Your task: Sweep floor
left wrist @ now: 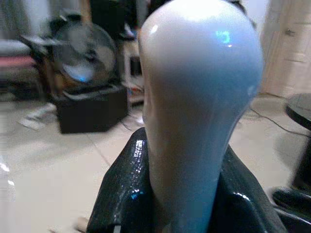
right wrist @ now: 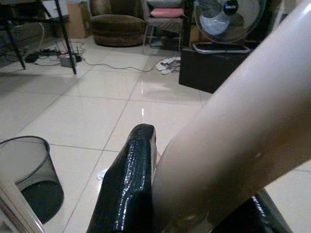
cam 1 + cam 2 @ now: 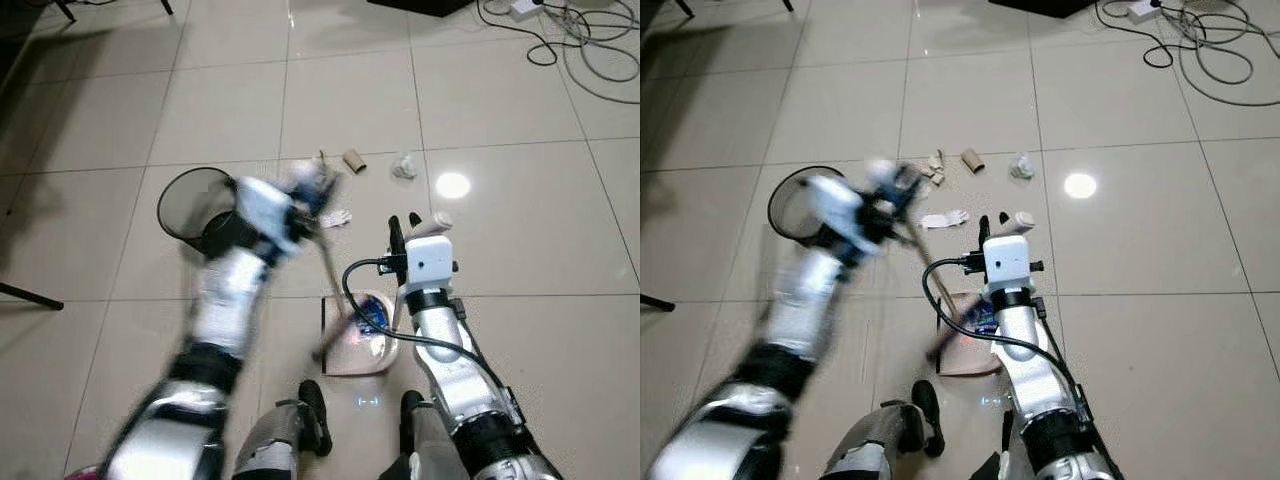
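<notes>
Left fingers point(image 3: 300, 205) clamp the broom point(image 3: 330, 275); right fingers point(image 3: 405, 235) clamp the dustpan handle point(image 3: 430, 222); litter point(image 3: 355, 160) lies beyond both.

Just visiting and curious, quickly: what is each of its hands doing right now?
Left gripper: shut on the broom handle.
Right gripper: shut on the dustpan handle.

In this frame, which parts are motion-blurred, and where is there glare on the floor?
Left eye view: the left arm and left gripper are smeared by motion, while the right gripper and the litter stay sharp; a lamp glare spot sits on the tile. Left wrist view: the pale handle is soft, close to the lens. Right wrist view: the wire bin is fairly sharp.
</notes>
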Motion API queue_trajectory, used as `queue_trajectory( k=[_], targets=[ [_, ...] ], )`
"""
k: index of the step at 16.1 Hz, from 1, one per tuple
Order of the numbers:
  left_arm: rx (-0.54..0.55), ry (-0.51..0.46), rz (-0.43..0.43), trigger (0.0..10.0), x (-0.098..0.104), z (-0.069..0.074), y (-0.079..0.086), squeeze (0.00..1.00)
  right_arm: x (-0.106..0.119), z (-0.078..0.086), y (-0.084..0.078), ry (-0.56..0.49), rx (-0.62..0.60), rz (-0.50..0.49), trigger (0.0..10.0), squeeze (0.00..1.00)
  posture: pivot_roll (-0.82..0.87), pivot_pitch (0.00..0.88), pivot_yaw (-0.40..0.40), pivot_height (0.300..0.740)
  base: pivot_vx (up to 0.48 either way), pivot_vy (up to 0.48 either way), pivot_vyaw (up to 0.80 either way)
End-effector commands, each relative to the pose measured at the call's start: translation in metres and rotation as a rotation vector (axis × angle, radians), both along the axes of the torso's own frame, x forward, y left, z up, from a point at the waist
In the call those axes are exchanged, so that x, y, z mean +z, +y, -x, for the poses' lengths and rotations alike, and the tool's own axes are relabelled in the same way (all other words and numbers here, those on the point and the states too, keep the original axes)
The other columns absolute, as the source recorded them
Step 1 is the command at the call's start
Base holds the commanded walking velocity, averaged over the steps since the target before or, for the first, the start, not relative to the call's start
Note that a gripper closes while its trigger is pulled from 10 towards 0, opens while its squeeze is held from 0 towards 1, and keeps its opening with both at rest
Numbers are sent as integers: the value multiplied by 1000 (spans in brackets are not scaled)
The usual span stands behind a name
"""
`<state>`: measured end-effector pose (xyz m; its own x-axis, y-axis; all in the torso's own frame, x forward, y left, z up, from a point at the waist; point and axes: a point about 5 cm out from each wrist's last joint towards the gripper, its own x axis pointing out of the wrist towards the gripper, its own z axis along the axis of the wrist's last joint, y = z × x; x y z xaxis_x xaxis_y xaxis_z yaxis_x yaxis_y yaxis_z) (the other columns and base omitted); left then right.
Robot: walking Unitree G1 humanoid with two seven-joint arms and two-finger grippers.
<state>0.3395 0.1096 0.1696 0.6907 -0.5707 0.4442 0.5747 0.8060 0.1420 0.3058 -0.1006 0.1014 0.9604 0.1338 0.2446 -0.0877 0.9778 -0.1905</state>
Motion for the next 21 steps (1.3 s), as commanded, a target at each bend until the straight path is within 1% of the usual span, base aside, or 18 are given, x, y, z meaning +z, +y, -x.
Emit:
queue_trajectory(
  k=[1,3,4,5,7,8,9,10,11,12,14,15,16,17,19,20,21],
  targets=[
    [19,-51,-10,10000,11,2,15,0,-18,5,-2,85,8,24,10000,0,-10,246,155,740,0,0,0],
    [53,-48,-55,10000,16,2,35,0,-19,2,-10,93,-17,18,10000,0,-7,205,154,740,0,0,0],
    [85,-28,-73,10000,18,8,52,0,-19,2,-19,93,-57,0,10000,0,-20,165,150,740,0,0,0],
    [113,-9,-81,10000,17,16,66,0,-18,3,-26,87,-88,-17,10000,0,-29,140,147,740,0,0,0],
    [184,60,-38,10000,10,23,81,0,-18,4,-34,85,-109,-36,10000,0,-40,112,146,740,0,0,0],
    [216,75,-30,10000,7,25,86,0,-19,5,-35,86,-111,-37,10000,0,-43,104,144,740,0,0,0],
    [257,69,-46,10000,4,25,90,0,-20,6,-37,87,-117,-44,10000,0,-43,90,141,740,0,0,0],
    [330,60,-112,10000,-2,26,97,0,-21,7,-39,90,-128,-59,10000,0,-39,82,136,740,0,0,0],
    [380,66,-152,10000,-7,26,100,0,-23,8,-40,95,-137,-70,10000,0,-32,76,133,740,0,0,0],
    [468,118,-247,10000,-23,24,102,0,-27,9,-41,113,-150,-81,10000,0,-39,70,139,740,0,0,0],
    [529,177,-264,10000,-35,20,100,0,-28,7,-41,124,-166,-74,10000,0,-50,65,147,740,0,0,0],
    [566,213,-268,10000,-41,17,96,0,-28,6,-43,123,-190,-70,10000,0,-54,63,150,740,0,0,0],
    [607,273,-263,10000,-48,13,93,0,-27,5,-44,121,-201,-75,10000,0,-59,62,154,740,0,0,0],
    [631,274,-242,10000,-49,12,89,0,-27,5,-45,126,-203,-69,10000,0,-63,61,159,740,0,0,0],
    [617,298,-240,10000,-51,11,81,0,-27,4,-46,128,-213,-47,10000,0,-73,58,161,740,0,0,0],
    [598,277,-215,10000,-49,15,76,0,-25,5,-51,123,-235,-34,10000,0,-87,49,160,740,0,0,0],
    [569,251,-198,10000,-46,21,69,0,-22,10,-58,118,-260,-44,10000,0,-96,43,153,740,0,0,0]
  ],
)
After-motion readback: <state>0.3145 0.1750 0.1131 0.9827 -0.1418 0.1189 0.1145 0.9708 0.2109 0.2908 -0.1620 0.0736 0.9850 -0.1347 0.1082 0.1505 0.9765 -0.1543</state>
